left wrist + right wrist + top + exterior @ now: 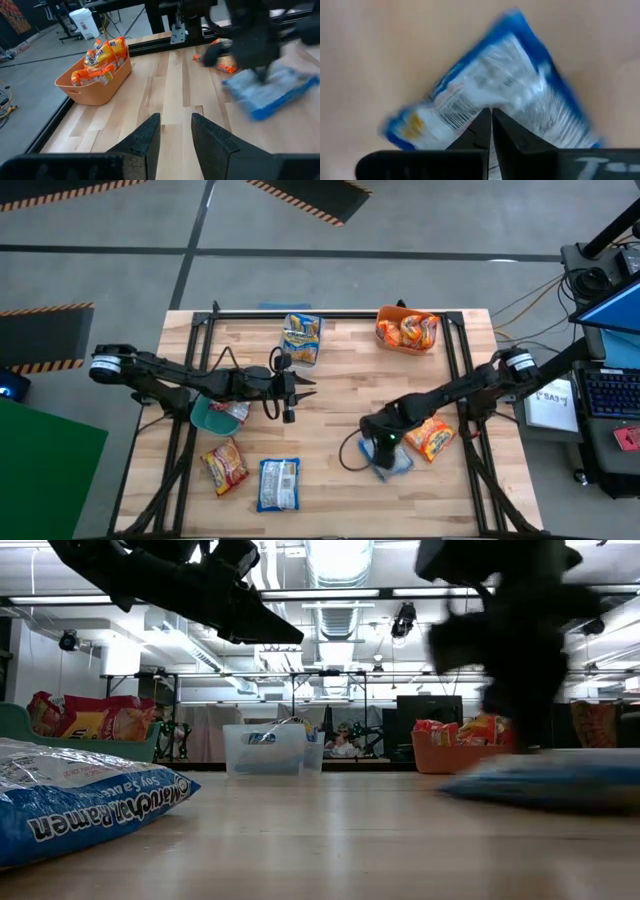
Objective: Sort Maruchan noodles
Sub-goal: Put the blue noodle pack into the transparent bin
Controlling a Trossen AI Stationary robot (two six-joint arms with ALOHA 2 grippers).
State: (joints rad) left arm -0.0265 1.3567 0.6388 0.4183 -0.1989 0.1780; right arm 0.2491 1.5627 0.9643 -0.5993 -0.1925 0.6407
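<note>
Blue-and-white noodle packet [392, 463] lies flat near the table's right side, and my right gripper [382, 444] stands over it, shut on it. An orange-red packet [431, 437] lies just right of it. My left gripper [303, 392] hovers open over the table's middle, holding nothing. Near the front edge lie another orange-red packet [224, 465] and a blue one [278, 483]. The orange bin [384, 338] holds orange packets, the clear bin [302, 358] blue-and-yellow ones, the teal bin [203, 421] a red-and-white one. My right gripper pinches the blue packet [505, 85] near the middle of its upper face, between the two fingers [506, 134]. The fingers come from above, pointing down. In the low view the packet [560, 785] is on or just above the table; I cannot tell which.
The three bins stand along the far and left parts of the table. Black frame rails [455, 350] run along both sides and the far edge. Bare wood [330, 430] lies between the two grippers. A cable [350, 455] loops beside my right gripper.
</note>
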